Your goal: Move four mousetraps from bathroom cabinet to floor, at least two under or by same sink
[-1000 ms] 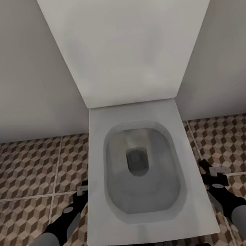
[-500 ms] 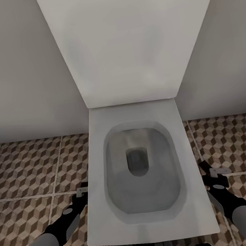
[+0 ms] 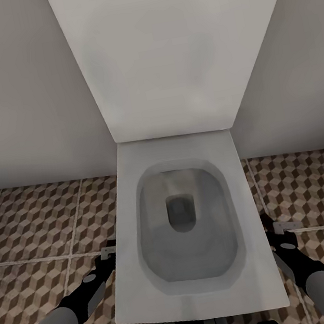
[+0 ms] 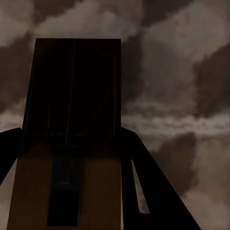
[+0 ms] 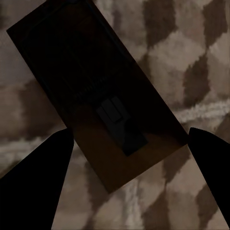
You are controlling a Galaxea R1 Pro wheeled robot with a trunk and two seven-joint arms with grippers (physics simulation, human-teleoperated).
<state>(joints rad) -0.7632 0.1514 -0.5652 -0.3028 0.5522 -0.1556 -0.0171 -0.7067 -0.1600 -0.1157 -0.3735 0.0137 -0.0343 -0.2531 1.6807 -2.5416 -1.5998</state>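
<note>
Cube-patterned bathroom floor (image 3: 30, 226) around a white toilet (image 3: 185, 221). Left gripper (image 4: 72, 158) clamped on a mousetrap (image 4: 72, 120); right gripper (image 5: 127, 158) holding another mousetrap (image 5: 96, 91), fingers wide apart. Best carried level toward the sink, lowered flat. Traps legible in wrist views; head view gives both arms flanking the bowl.

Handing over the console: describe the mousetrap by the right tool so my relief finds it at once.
Start at the white toilet facing the robot; the right tool hangs beside its bowl, over the cube-patterned floor. Between the tool's dark fingers, a brown board, the mousetrap, lies skewed.
</note>
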